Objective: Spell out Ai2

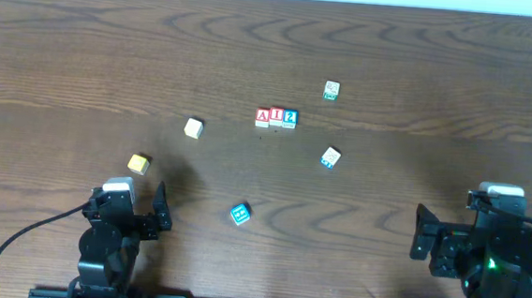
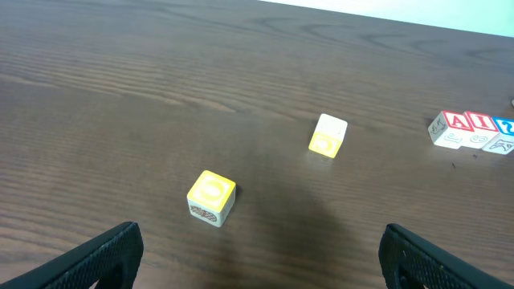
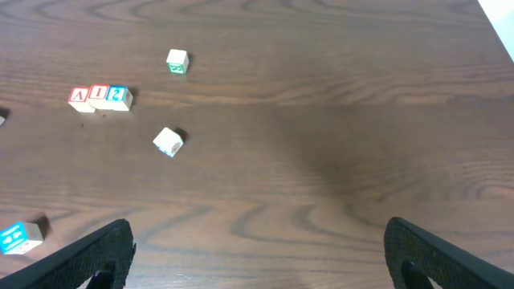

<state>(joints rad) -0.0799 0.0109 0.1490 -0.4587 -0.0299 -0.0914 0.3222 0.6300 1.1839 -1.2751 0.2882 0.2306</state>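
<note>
Three cubes, A cube (image 1: pixel 262 118), I cube (image 1: pixel 277 118), 2 cube (image 1: pixel 290 119), touching in one row, left to right, middle of the table (image 1: pixel 441 67), toward the far side. Left gripper (image 2: pixel 261 261), near left: jaws wide, empty. Right gripper (image 3: pixel 257 257), near right: same.

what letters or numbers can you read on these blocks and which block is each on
"A": on the first red-and-white cube in the row.
"I": on the second red-and-white cube, in the middle.
"2": on the blue cube that ends the row.
Marks on the cyan cube, the green-marked cube and the yellow cube: too small to read.
</note>
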